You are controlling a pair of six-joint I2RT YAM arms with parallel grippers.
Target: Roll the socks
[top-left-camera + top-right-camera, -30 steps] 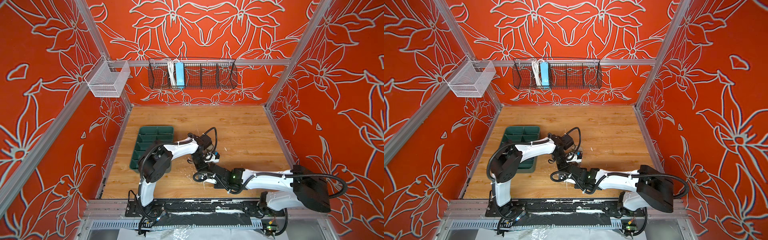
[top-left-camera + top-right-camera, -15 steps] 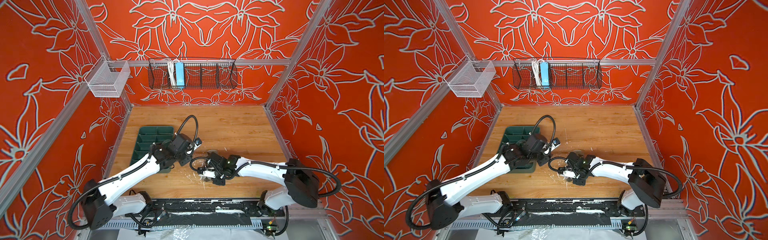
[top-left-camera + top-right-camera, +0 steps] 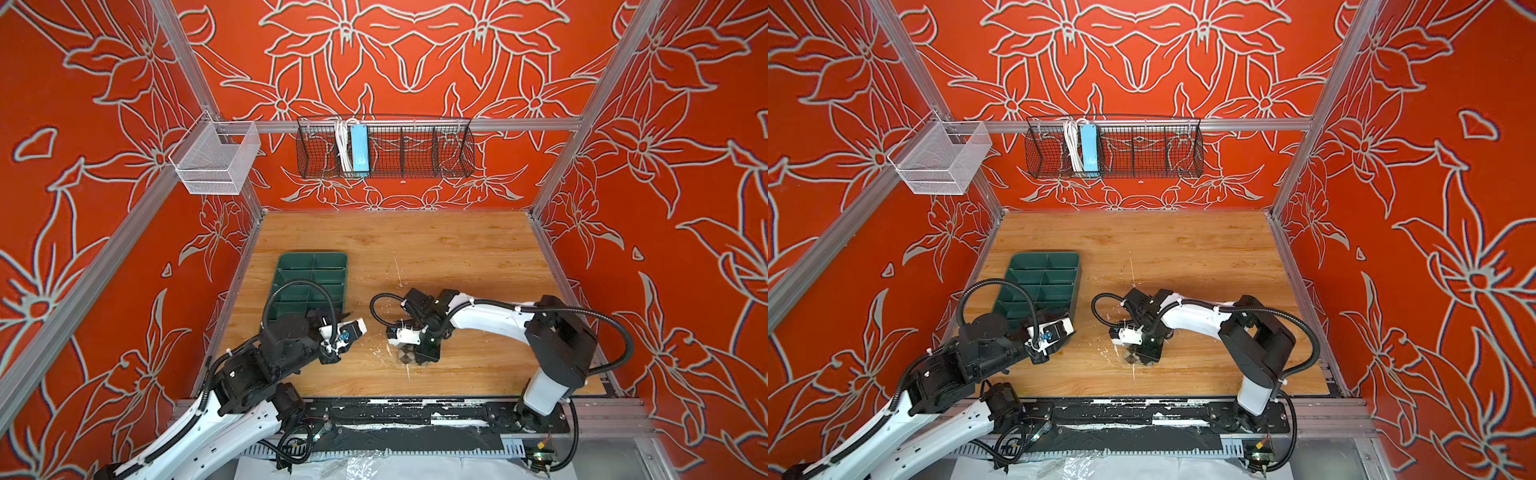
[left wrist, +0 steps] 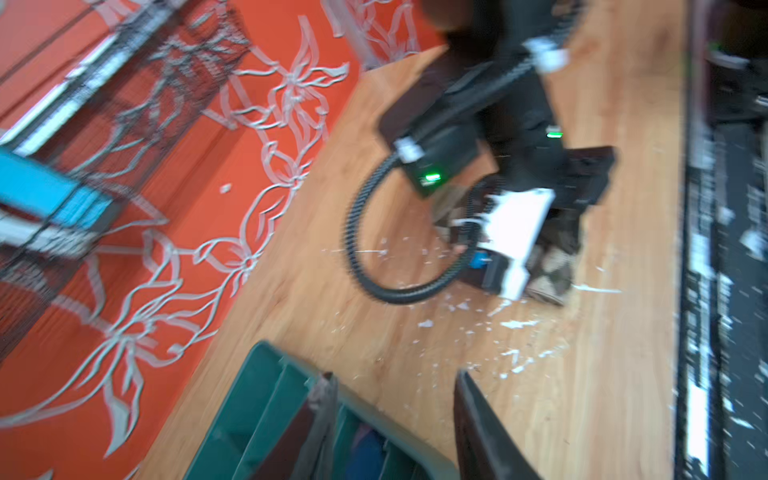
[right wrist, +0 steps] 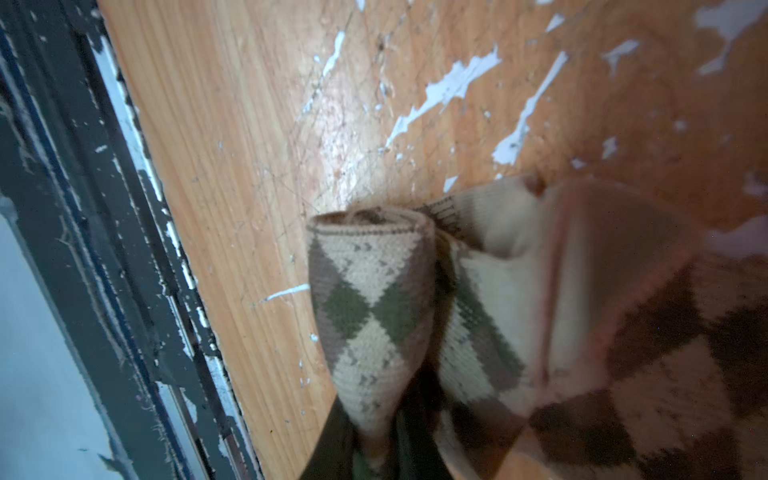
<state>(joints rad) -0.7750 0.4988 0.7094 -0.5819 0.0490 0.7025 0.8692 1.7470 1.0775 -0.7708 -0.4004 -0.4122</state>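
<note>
A: Count it off, biggest first.

B: One wooden table [image 3: 436, 249], two arms, one green tray [image 3: 328, 266], and on the walls one black wire basket [image 3: 386, 147] and one white mesh basket [image 3: 216, 162]. One argyle sock [image 3: 408, 357] for certain. A dark blue patch [image 4: 365, 453] sits in a tray compartment below the left gripper [image 4: 395, 376], too blurred to name.

A: Edges and room?

B: The tray hugs the table's left edge. The sock is near the front edge, about midway across and apart from the tray. The far half of the table is open wood, and so is the strip between tray and sock, bar white flecks.

A: How does the sock lie?

B: Partly rolled. The roll's long axis runs roughly along the front rail [image 5: 124, 291]. Its open end faces away from the right gripper [image 5: 370, 453], with a loose flap beside it.

A: Grippers?

B: The right jaws are almost closed, pinching the roll's near end. The left jaws stand spread over the tray's near corner, holding nothing.
</note>
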